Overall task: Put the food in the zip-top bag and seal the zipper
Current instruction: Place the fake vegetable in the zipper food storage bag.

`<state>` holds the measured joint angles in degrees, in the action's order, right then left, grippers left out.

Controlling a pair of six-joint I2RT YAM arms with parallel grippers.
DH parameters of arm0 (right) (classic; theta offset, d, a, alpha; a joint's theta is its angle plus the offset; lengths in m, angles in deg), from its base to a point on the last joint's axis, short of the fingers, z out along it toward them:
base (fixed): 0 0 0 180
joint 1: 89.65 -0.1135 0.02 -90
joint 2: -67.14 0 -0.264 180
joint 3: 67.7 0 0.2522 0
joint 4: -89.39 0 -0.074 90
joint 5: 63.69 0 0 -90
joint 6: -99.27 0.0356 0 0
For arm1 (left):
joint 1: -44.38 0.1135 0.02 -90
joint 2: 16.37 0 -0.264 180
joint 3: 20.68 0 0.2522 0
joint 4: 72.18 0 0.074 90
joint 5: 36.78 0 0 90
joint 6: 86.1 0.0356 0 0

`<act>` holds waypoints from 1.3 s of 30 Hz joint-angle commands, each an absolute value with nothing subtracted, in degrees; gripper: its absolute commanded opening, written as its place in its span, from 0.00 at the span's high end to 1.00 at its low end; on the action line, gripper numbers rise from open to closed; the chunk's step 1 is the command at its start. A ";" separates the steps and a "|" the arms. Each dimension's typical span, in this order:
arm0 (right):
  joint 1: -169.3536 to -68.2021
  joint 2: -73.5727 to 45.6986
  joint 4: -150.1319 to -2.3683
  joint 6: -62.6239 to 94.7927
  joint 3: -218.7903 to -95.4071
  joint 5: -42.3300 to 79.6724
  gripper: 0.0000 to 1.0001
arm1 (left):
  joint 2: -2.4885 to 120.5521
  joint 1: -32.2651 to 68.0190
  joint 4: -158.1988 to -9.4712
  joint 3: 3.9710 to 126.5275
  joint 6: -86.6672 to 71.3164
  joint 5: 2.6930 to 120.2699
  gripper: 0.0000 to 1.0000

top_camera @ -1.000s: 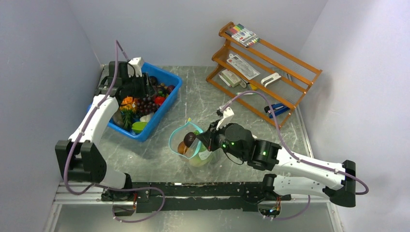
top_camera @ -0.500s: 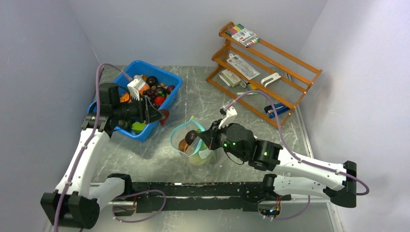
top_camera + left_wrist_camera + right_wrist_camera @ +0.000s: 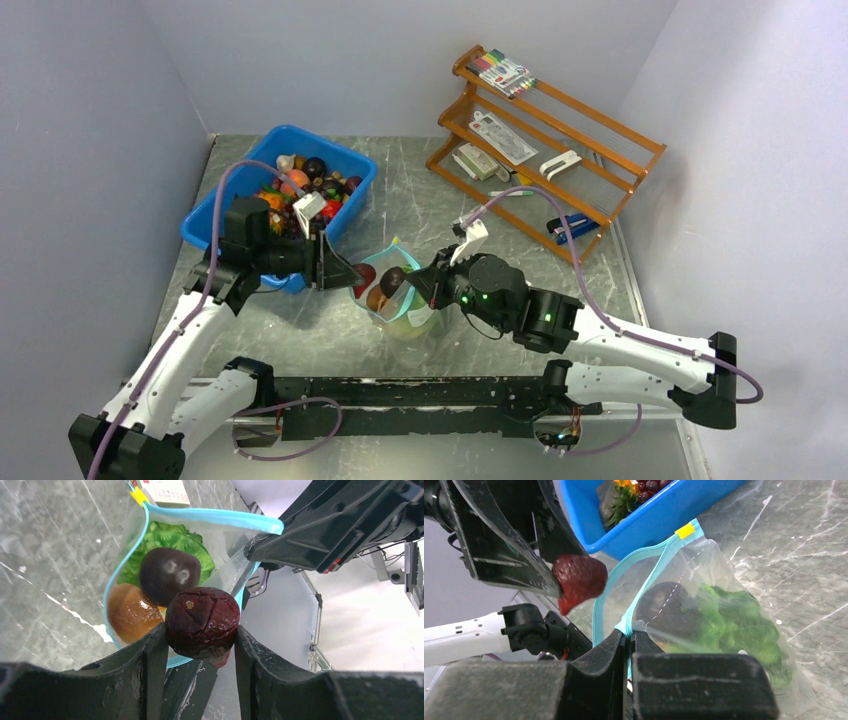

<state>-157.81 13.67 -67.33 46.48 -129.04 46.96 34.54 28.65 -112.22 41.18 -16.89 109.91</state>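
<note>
Bag, clear, mouth open, lettuce inside, stands mid-frame on grey marbled table between pale walls. Right gripper pinches its zipper; left gripper clamps a dark red fruit beside its rim.

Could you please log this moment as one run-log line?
left tool: shut on dark red fruit, near zip-top bag mouth | right tool: shut on zipper, mouth open | inside: lettuce, avocado, brown fruit
</note>
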 commanded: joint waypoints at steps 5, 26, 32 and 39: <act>-157.59 12.00 -72.23 44.90 -131.11 43.21 1.00 | 33.82 23.13 -107.83 38.92 -21.93 104.16 0.59; -157.56 12.08 -73.25 44.76 -132.25 45.26 1.00 | 37.85 12.56 -120.37 42.67 -22.84 81.18 0.60; -157.54 11.77 -74.73 44.07 -132.01 43.89 1.00 | 38.16 11.30 -118.57 40.53 -23.77 82.16 0.58; -157.57 9.36 -75.70 36.38 -131.76 41.03 1.00 | 35.88 10.63 -114.05 39.54 -24.36 84.64 0.29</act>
